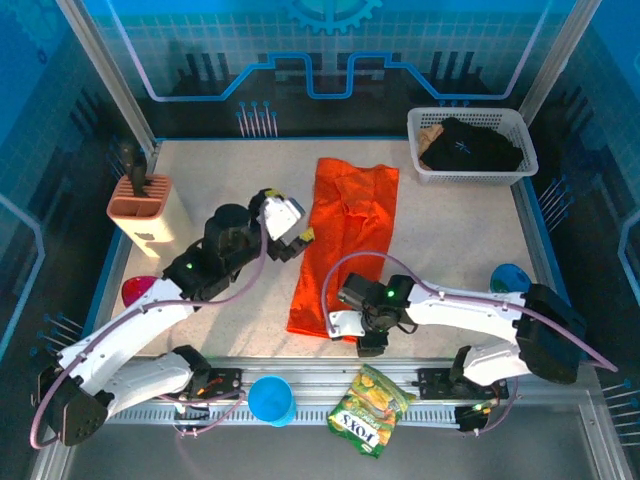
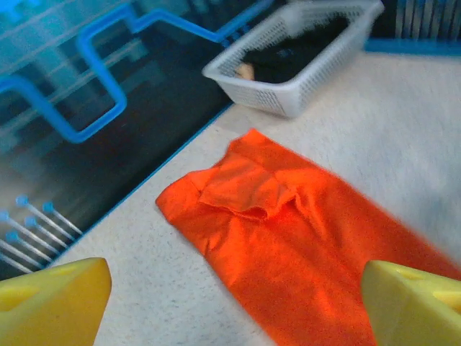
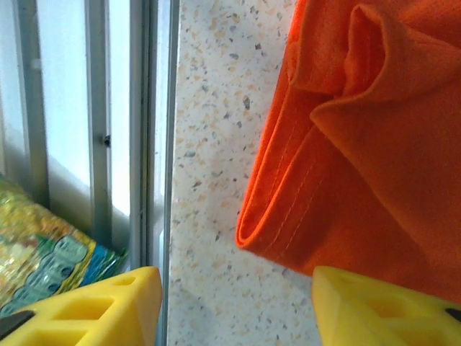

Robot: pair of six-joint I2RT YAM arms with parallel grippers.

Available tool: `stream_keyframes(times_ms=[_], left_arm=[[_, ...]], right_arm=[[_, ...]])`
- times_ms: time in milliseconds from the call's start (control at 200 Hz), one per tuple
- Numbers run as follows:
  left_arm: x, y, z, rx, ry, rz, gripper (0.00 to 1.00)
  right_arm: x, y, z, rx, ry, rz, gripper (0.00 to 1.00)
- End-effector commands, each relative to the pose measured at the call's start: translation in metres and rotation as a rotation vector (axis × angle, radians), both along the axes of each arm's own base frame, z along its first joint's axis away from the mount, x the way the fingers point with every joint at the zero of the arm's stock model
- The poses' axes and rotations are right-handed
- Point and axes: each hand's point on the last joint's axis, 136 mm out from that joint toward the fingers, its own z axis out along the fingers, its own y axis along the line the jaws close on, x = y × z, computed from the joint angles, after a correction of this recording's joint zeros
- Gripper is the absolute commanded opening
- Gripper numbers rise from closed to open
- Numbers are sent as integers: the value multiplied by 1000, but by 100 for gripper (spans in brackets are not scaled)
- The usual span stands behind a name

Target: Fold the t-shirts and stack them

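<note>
Lying folded, orange t-shirt — soft, creased knit — on speckled table, both jaws spread

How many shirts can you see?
2. The orange shirt lies in the middle of the table; the black shirt sits in the basket at the far right corner. Others may be hidden under it.
</note>
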Motion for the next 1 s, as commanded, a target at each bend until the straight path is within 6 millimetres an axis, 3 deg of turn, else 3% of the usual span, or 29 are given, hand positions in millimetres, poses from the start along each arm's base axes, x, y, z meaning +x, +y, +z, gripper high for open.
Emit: stream_keyframes(times_ms=[0, 115, 300, 440, 566, 666, 846, 996], left_arm=[[-15, -9, -10, 311, -105, -232, 86], [-43, 7, -51, 568, 24, -384, 80], [-71, 32, -80, 747, 101, -472, 80], [-108, 47, -116, 873, 198, -579, 78], [-147, 40, -157, 948, 234, -741, 77], [-166, 29, -182, 964, 239, -835, 75], [-171, 3, -203, 893, 221, -909, 70], [-172, -15, -212, 811, 221, -932, 58]], right_arm=[[4, 7, -11, -9, -10, 5, 58], [6, 10, -22, -17, -5, -2, 58], [16, 13, -41, -29, -18, -36, 56], [26, 6, -53, -40, -28, -89, 48], [33, 4, -54, -39, -50, -94, 36], [40, 1, -52, -39, -66, -105, 28], [48, -6, -49, -40, -87, -128, 17], [48, -8, -49, -45, -88, -137, 7]])
